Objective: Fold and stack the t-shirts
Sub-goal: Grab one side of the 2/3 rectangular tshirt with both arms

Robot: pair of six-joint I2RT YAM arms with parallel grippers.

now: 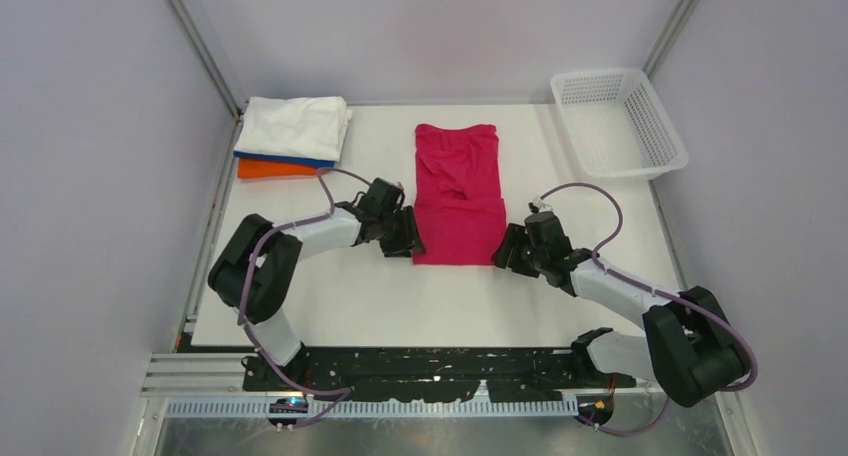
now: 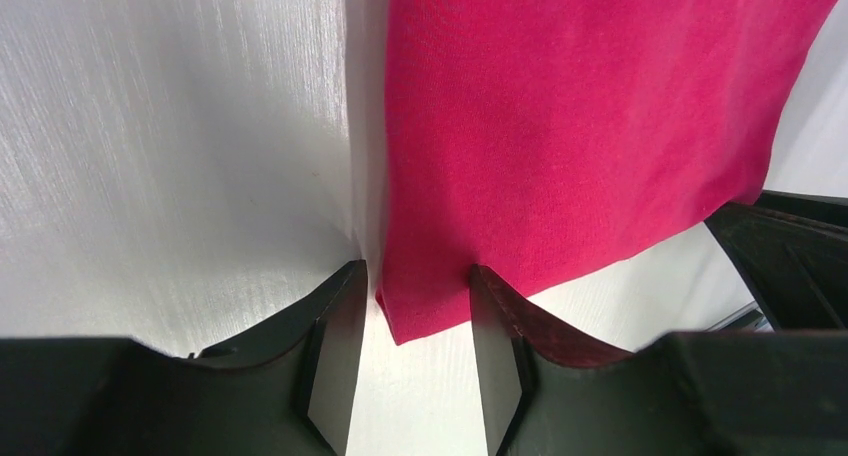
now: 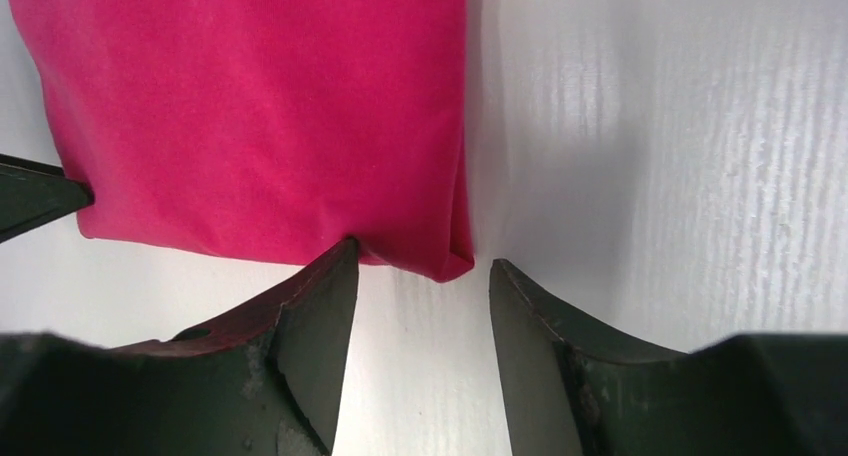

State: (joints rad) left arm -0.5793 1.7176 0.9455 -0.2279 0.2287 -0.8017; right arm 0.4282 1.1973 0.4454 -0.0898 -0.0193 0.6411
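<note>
The magenta-red t-shirt [image 1: 458, 191] lies flat in the middle of the table as a long narrow strip. My left gripper [image 1: 408, 244] is open at its near left corner; in the left wrist view that corner [image 2: 420, 311] lies between the open jaws. My right gripper [image 1: 505, 254] is open at the near right corner; in the right wrist view that corner [image 3: 440, 261] lies between the open jaws. A folded stack at the back left has the white t-shirt [image 1: 295, 126] on top, the blue t-shirt [image 1: 290, 160] as a thin edge below it, and the orange t-shirt [image 1: 275, 169] at the bottom.
A white plastic mesh basket [image 1: 645, 156] stands at the back right corner. The white table [image 1: 400, 306] ends at metal rails on the left and at the near edge by the arm bases.
</note>
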